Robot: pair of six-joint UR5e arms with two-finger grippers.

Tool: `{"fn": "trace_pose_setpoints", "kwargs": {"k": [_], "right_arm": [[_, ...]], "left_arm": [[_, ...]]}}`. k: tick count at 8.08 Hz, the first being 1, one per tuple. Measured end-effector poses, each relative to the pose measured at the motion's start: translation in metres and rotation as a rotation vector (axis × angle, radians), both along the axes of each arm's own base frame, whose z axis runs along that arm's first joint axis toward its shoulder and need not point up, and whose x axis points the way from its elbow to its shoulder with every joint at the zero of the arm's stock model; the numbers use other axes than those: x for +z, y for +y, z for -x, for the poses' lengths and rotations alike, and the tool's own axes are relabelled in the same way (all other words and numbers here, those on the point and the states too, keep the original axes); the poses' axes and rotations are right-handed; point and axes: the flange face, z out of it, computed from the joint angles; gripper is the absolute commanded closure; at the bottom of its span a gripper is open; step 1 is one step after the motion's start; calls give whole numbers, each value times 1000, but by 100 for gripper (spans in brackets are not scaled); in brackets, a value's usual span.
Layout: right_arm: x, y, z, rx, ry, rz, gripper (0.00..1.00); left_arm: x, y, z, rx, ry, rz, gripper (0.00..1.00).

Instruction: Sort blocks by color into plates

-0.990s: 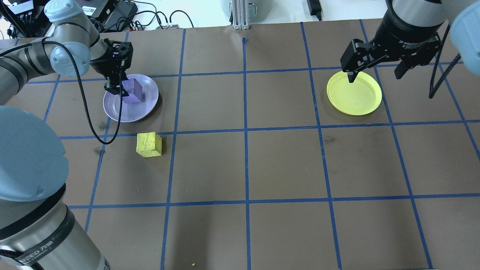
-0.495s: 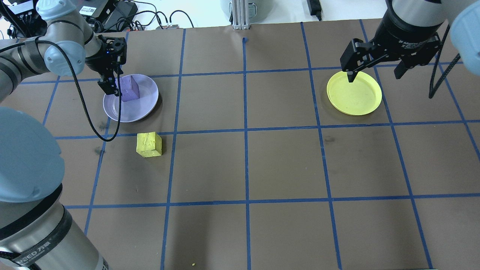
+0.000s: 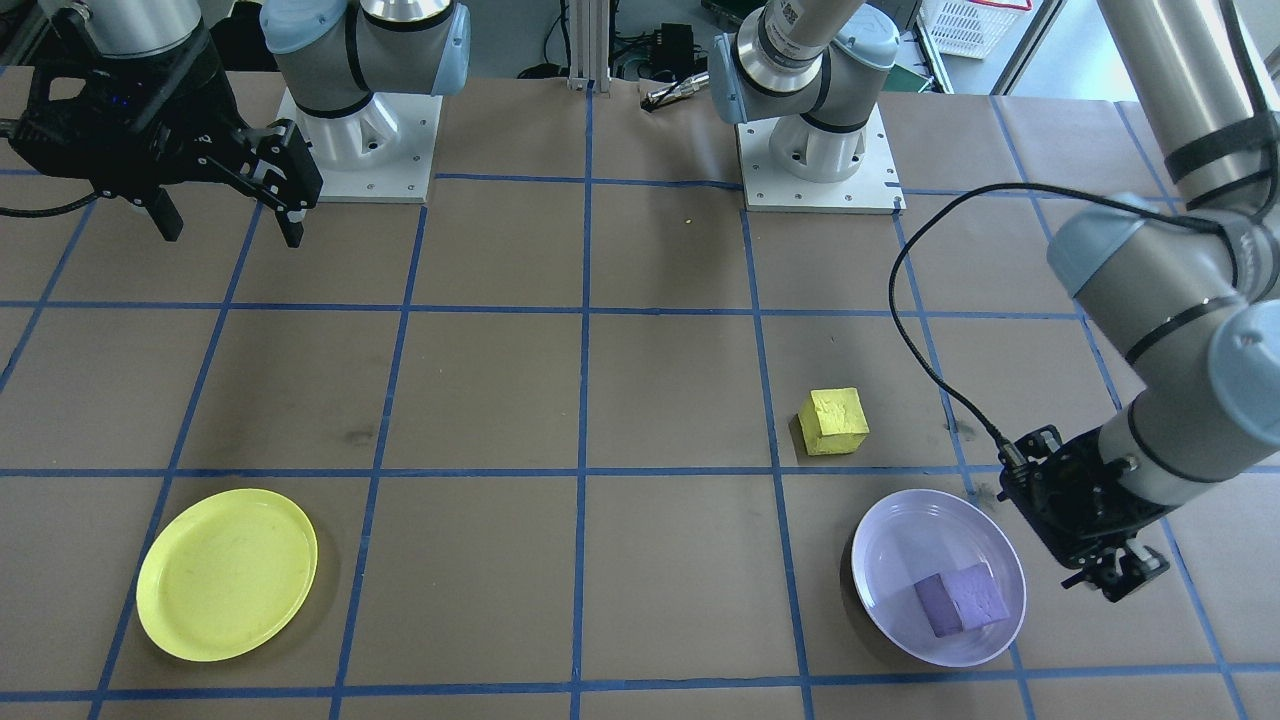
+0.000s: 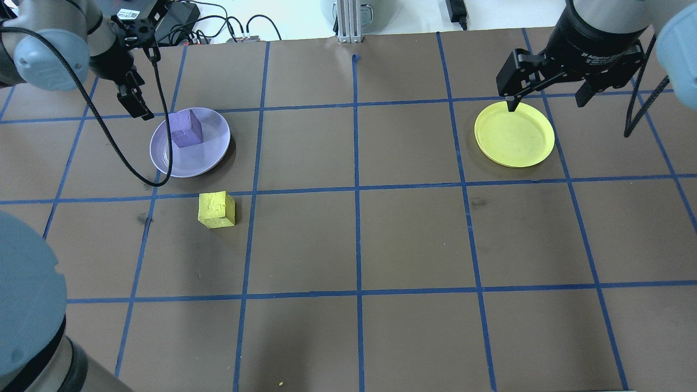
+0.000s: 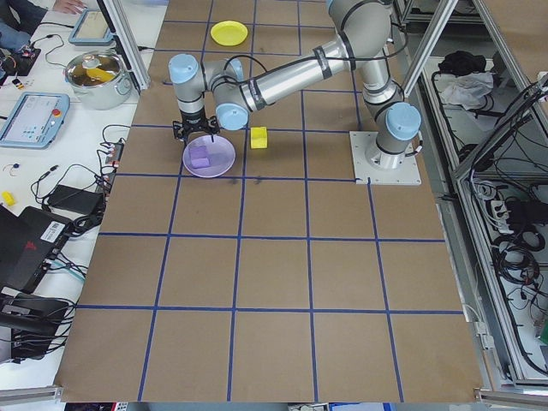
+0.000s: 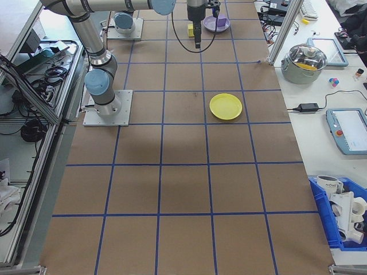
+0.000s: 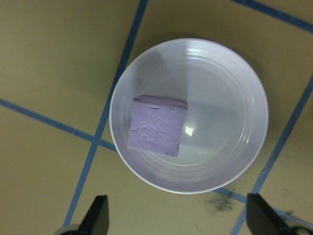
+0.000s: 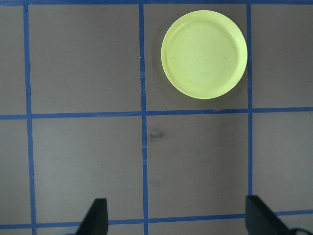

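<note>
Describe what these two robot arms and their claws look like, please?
Both arms are silver metal tubes with pale blue caps at the joints. Each ends in a black two-finger end effector, left and right. A black cable loops along the left arm, and the right end effector bears small white lettering.

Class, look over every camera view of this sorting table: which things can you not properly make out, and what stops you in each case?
- Left gripper: overhead, seen side-on, so its jaw gap is unclear.
- Left gripper, left wrist view: only two fingertips show; the bottom edge cuts the rest.
- Yellow block: right side view, far off, partly behind the arm.
- Purple block: left side view, too small for surface detail.
</note>
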Motion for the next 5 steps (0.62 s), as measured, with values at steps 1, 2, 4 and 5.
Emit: {"fn": "trace_pose_setpoints", "kwargs": {"k": [1, 2, 4, 5], "right_arm": [[2, -2, 0, -1, -2, 19, 0], [3, -3, 0, -1, -4, 28, 0], [2, -4, -1, -1, -6, 32, 0], [2, -4, -1, -1, -7, 33, 0]], "left_arm": [[35, 16, 5, 173, 2, 32, 0], [51, 26, 14, 377, 18, 51, 0], [46, 48, 43, 825, 93, 32, 0], [34, 64, 56, 1043, 124, -3, 0]]}}
